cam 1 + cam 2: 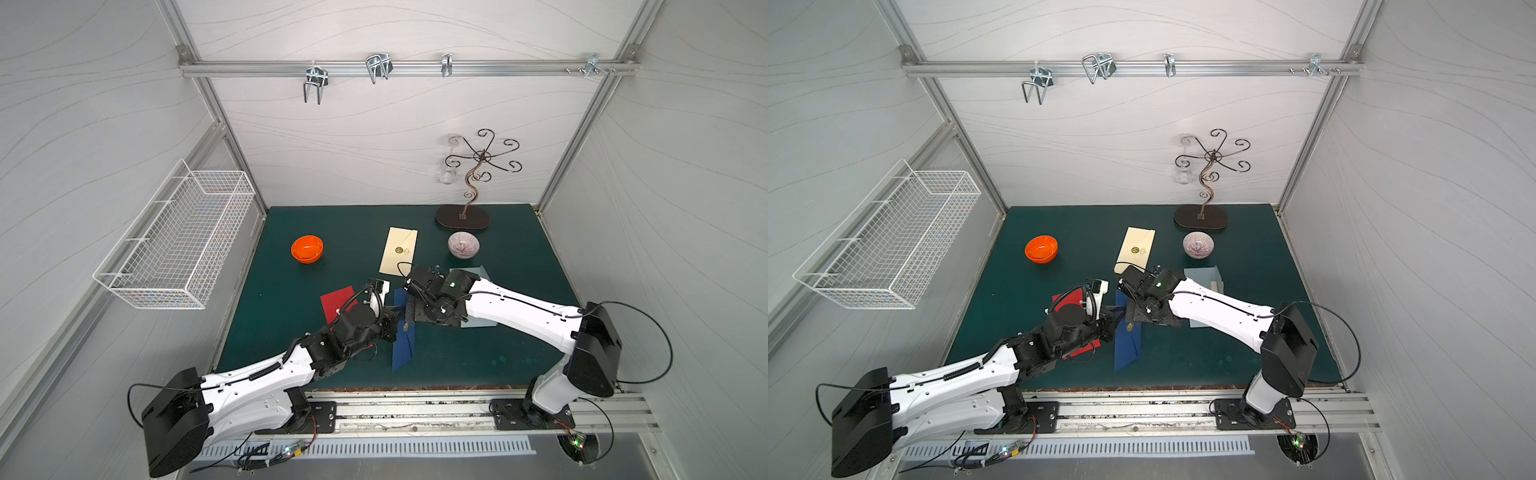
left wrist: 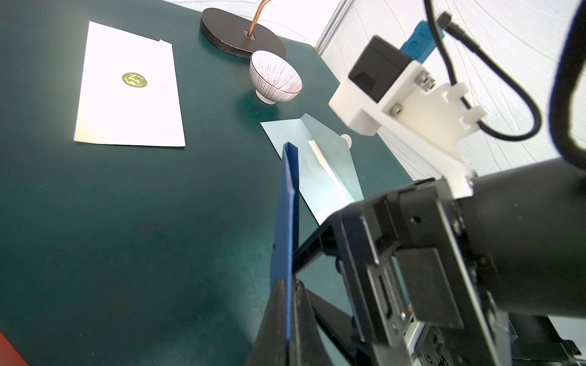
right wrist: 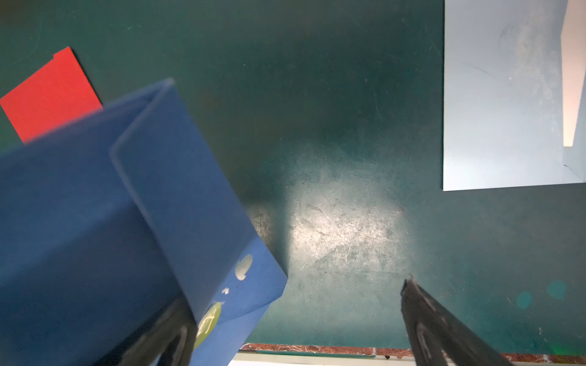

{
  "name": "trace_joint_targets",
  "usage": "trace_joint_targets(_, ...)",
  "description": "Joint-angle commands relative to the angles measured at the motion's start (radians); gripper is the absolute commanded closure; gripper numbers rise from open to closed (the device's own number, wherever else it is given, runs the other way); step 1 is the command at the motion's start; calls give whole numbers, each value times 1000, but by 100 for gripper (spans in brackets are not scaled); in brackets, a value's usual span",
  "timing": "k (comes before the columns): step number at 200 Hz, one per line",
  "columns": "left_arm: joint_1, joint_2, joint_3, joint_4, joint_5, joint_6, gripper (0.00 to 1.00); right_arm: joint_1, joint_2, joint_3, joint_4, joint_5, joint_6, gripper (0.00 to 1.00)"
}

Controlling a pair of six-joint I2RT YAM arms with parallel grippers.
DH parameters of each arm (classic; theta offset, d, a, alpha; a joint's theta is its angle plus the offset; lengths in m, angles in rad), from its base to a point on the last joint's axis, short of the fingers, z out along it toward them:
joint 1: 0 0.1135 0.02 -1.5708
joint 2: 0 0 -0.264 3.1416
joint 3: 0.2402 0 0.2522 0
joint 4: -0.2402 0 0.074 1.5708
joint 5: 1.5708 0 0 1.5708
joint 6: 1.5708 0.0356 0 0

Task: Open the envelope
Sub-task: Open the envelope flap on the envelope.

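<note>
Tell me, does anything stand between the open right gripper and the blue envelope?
Nothing visible does. The right gripper is open right beside the blue envelope, with part of it showing between its fingers. The left gripper holds the envelope on edge.

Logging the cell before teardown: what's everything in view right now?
blue envelope: one, dark blue, held on edge, mid-mat
cream envelope: one, cream, gold seal, flat, toward back
red envelope: one, red, partly under left arm
pale envelope: one, light blue, flap open, by right arm
orange bowl: one, left
striped bowl: one, white, right
stand: one, dark base, back right
glass: one, clear, hanging on stand
wire basket: one, white, left wall
hooks: four, silver, back rail
mat: one, green
left gripper: black, shut on blue envelope
right gripper: black, open
</note>
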Motion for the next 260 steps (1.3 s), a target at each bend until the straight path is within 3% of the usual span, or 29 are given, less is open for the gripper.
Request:
trace_joint_targets(1, -5, -16, 22, 57, -9, 14, 100, -6, -22, -20, -63, 31, 10, 1)
trace_joint_targets(260, -6, -19, 26, 49, -12, 24, 100, -6, -30, -22, -80, 49, 1, 1)
